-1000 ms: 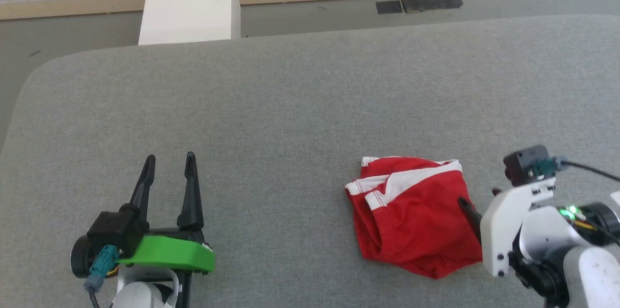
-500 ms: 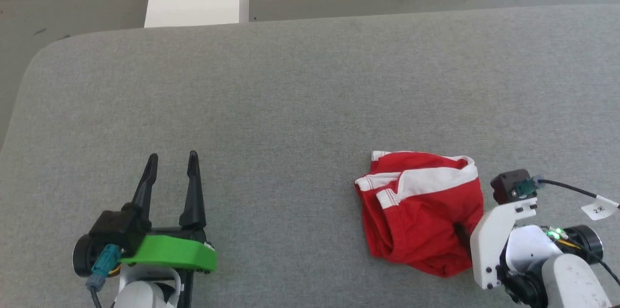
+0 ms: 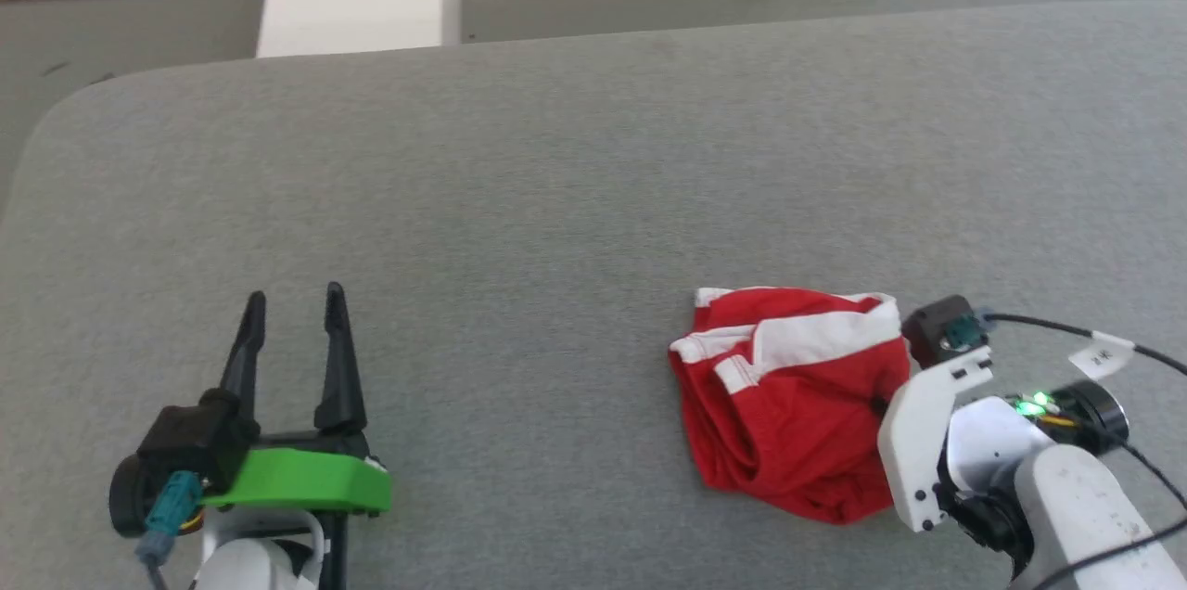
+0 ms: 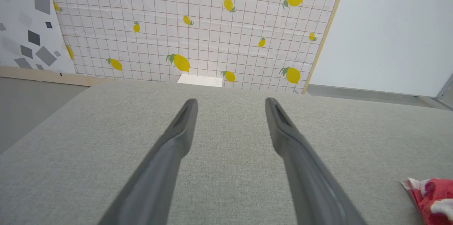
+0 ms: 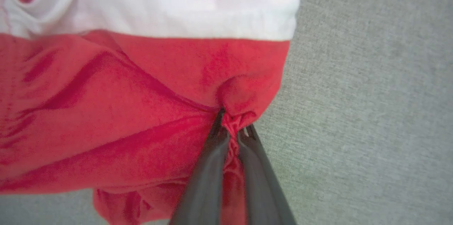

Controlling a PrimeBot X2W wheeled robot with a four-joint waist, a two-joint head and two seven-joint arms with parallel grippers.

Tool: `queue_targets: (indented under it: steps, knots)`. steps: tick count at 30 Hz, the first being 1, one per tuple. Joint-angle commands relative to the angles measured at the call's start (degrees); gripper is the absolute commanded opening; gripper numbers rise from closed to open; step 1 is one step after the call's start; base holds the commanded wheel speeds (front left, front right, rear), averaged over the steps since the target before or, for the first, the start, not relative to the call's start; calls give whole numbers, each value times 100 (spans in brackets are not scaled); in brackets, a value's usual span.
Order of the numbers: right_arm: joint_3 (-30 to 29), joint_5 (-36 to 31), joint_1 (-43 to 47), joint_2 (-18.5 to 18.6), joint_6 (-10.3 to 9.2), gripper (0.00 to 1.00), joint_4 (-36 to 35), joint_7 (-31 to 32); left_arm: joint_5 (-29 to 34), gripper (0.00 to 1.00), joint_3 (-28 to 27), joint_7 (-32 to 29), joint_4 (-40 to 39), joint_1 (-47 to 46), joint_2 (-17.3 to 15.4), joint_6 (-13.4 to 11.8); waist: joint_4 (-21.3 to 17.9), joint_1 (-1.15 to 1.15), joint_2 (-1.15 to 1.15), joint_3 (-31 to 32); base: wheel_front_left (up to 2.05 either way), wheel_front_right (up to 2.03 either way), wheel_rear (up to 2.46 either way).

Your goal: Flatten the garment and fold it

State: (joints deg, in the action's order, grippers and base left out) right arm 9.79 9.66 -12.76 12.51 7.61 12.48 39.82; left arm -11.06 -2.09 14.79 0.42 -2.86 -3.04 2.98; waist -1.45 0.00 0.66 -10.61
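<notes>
We look down on a grey cloth-covered worktop (image 3: pixel 556 200) with rounded far corners, reading from left to right. Near its near-left corner sits our left gripper (image 3: pixel 295 295), its two long dark fingers (image 3: pixel 336 349) pointing toward the far edge, spread well apart and holding nothing. Its own wrist camera shows those fingers over bare grey cloth, with a lemon-patterned wall (image 4: pixel 194 23) beyond the far edge. A stretch of grey worktop lies between the two arms. Toward the near-right corner lies the garment (image 3: pixel 788 414), a pair of bright red shorts folded into an untidy bundle, its layers doubled over one another, with a white trim band (image 3: pixel 821 335) across its far side. It is well apart from the left gripper and is touched by our right gripper (image 5: pixel 234 126), which comes in from the bundle's right side. In the right wrist camera the two fingers are pressed together on a small pinch of red fabric at the bundle's right edge, near the end of the white band, and the cloth puckers around the tips. We judge that the folding is already well along: the shorts are doubled over into a compact, if untidy, bundle, and a single grip is made. The next move, as we judge it, calls for moving the bundle, still folded, off to the right, with the left gripper staying away on the left.
</notes>
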Motion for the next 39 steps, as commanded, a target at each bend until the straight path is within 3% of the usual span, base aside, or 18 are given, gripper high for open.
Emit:
queue_targets:
  steps: [1,9,16,25,34,39]
  knots:
    - [211,99,-149,199,-12,0,47,43,92,100,-61,21,-65,76,16,-24,-361,0,-66,-70,0,0,0]
    - [1635,781,-1351,979,-12,0,267,52,268,100,-295,21,-271,71,-10,14,-1794,0,-66,-466,0,0,0]
    - [2236,1293,-2422,1280,-12,0,1045,-449,408,100,-458,21,-392,-61,-167,13,-2733,0,-66,-943,0,0,0]
    - [2332,1394,-3493,1661,-12,0,2191,-1292,668,100,-733,-85,-966,-152,-588,-140,-2927,0,-66,-1792,0,0,0]
    - [1704,1276,-4308,1776,-12,0,3559,-2070,891,100,-1125,-506,-2012,-27,-879,-432,-2749,0,-66,-2581,0,0,0]
    - [1229,1032,-4614,1761,-12,0,4256,-2379,874,100,-1273,-733,-2384,128,-982,-445,-2654,0,-66,-2796,0,0,0]
